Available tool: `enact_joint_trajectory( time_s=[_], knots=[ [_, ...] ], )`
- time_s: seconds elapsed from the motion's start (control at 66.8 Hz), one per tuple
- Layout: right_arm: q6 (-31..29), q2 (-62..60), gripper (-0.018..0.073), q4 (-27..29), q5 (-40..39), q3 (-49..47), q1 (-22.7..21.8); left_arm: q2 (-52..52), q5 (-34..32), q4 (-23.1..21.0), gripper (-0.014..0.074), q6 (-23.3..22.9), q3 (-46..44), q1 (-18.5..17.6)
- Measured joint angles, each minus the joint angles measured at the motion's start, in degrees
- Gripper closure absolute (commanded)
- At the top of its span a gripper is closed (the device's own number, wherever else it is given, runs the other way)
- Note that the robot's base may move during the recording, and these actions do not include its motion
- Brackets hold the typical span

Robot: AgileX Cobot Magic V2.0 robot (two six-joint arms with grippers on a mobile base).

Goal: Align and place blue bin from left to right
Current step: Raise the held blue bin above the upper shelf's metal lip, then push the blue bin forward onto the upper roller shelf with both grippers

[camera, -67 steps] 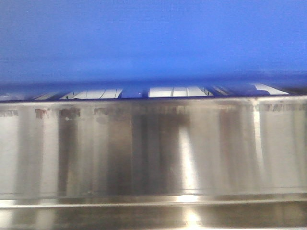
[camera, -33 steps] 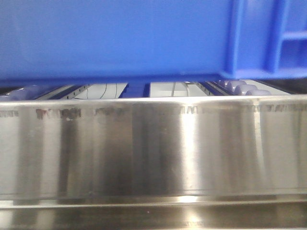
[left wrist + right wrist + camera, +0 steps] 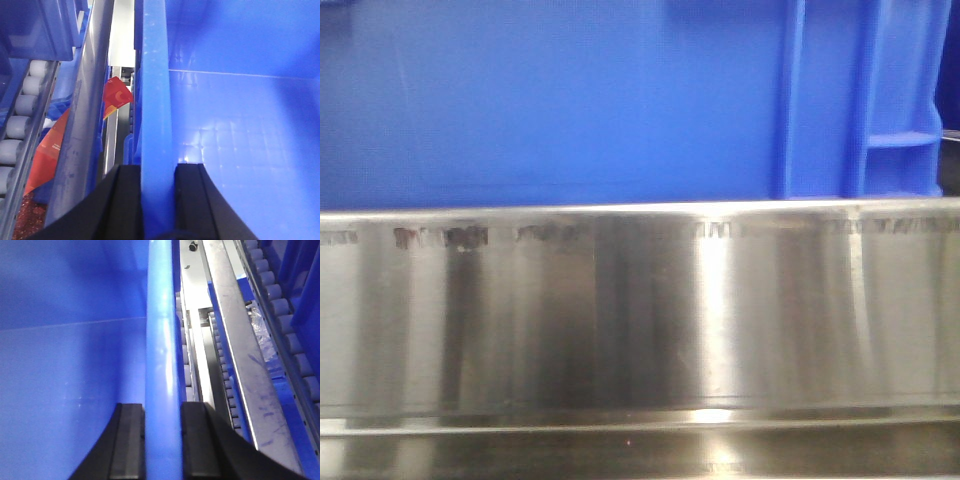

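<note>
Blue bin [image 3: 550,110]: in the front view it filled the upper part of the frame, its flat smooth side panel on the left, raised vertical ribs and a boxed corner frame on the right; its lower edge was hidden behind the steel rail, so contact underneath could not be judged
Steel rail [image 3: 640,310]: a brushed, reflective band running across the whole front view below the bin, with a faint row of dark marks along its top edge
Left gripper [image 3: 159,200]: closed on the bin's wall rim, one black finger [image 3: 122,200] outside the wall and the other inside, the blue rim running up between them
Bin interior, left wrist view: smooth blue floor [image 3: 240,140] with a faint grid pattern, nothing seen lying in it
Right gripper [image 3: 162,440]: clamped on the opposite wall rim in the same way, black fingers [image 3: 200,440] on both faces of the wall
Roller tracks: grey rollers [image 3: 20,125] in a row left of the bin in the left wrist view; another row [image 3: 280,305] right of the bin in the right wrist view
Metal beam [image 3: 240,360]: a scuffed grey bar running alongside the bin, between it and the rollers
Red packaging [image 3: 55,140]: crumpled red material below the rail beside the left wall, apart from the bin
</note>
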Motion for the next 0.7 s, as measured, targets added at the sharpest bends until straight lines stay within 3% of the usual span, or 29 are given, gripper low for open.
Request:
enact_joint_trajectory(
  time_s=[0.15,0.24,0.315,0.389,0.449,0.569,0.704],
  knots=[
    [0.0,0.0,0.0629,-0.1,0.0,0.0,0.0,0.3,-0.4,-0.2,0.0705,0.0,0.0,0.0],
    [0.0,0.0,0.0609,-0.2,0.1,0.0,0.0,0.7,-0.4,-0.6,0.0638,0.0,0.0,0.1],
    [0.0,0.0,0.0458,-0.2,0.2,0.0,0.0,0.6,-0.4,-0.8,0.053,0.0,0.0,0.1],
    [0.0,0.0,0.0239,0.1,0.4,0.0,0.0,0.6,-0.6,-1.3,0.0394,0.0,0.0,0.1],
    [0.0,0.0,0.0159,0.8,-0.4,0.0,0.0,0.6,-1.3,-2.3,0.0312,0.0,0.0,0.1],
    [0.0,0.0,0.0159,1.6,-1.6,0.0,0.2,0.7,-1.7,-3.8,0.0175,0.0,0.0,-0.2],
    [0.0,0.0,0.0159,1.4,-3.2,-0.3,0.5,0.7,-3.3,-4.0,0.0101,0.0,-0.1,-0.3]
  ],
)
